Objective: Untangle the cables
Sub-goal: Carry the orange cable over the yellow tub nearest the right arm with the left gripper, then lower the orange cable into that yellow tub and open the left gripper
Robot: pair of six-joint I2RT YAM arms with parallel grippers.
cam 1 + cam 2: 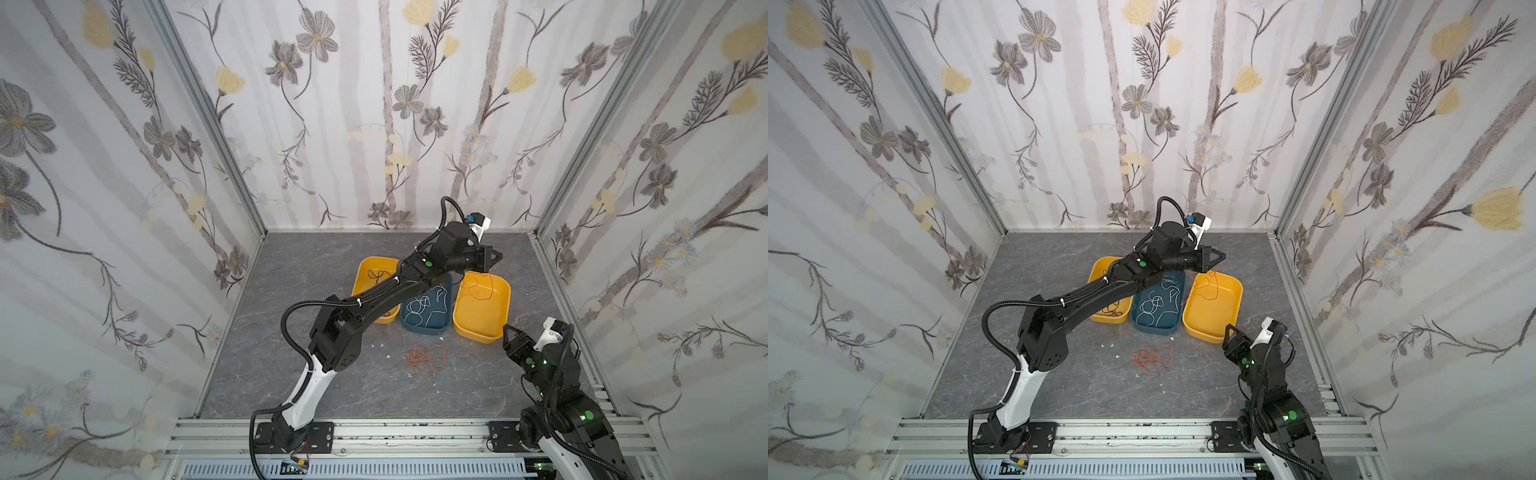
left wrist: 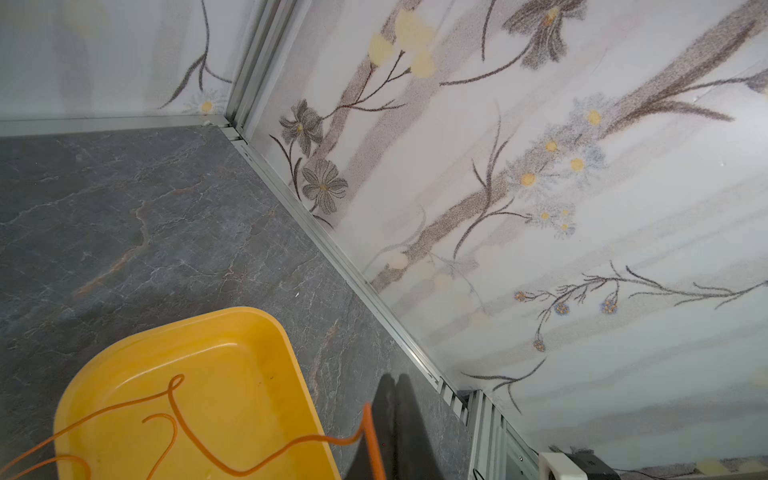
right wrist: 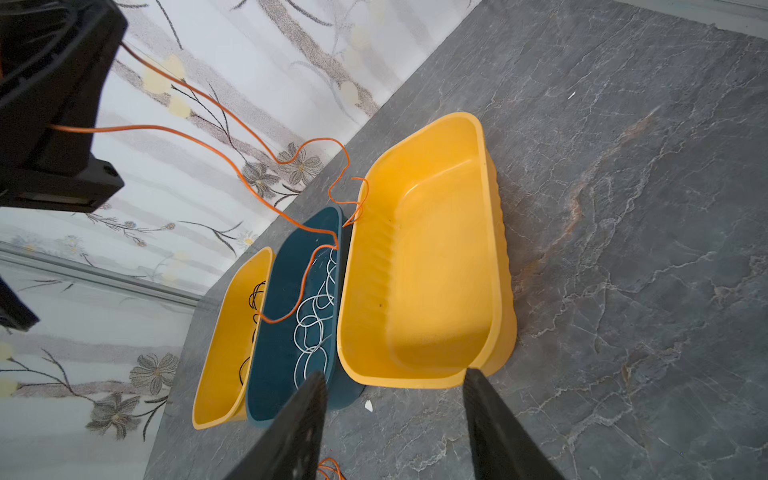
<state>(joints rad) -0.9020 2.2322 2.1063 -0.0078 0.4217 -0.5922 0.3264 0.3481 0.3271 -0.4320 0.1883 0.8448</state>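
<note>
Surface [image 1: 257, 374]: grey, marbled, carrying three trays side by side near the back wall.
Left yellow tray [image 1: 365, 266]: partly hidden under the left arm in both top views.
Black cables [image 3: 255, 297]: loose loops lying inside the left yellow tray.
Blue tray [image 1: 424, 331]: the middle one, touching the yellow tray on each side.
White cables [image 1: 419, 307]: curled loops on the blue tray's floor, also clear from the right wrist [image 3: 311, 328].
Orange tangle [image 1: 424, 359]: a loose bundle on the bare surface, just in front of the blue tray and outside every tray.
Left jaws: reached across the middle, above the far end of the right yellow tray, pressed together and pinching the orange cable.
Orange cable [image 3: 199, 141]: two strands hang from the pinch. One drapes into the right yellow tray [image 2: 199, 436]; the other swings over the blue tray.
Right yellow tray [image 1: 478, 316]: holds only the trailing part of the orange cable.
Right jaws: spread apart, nothing between them, low near the right yellow tray's front corner.
</note>
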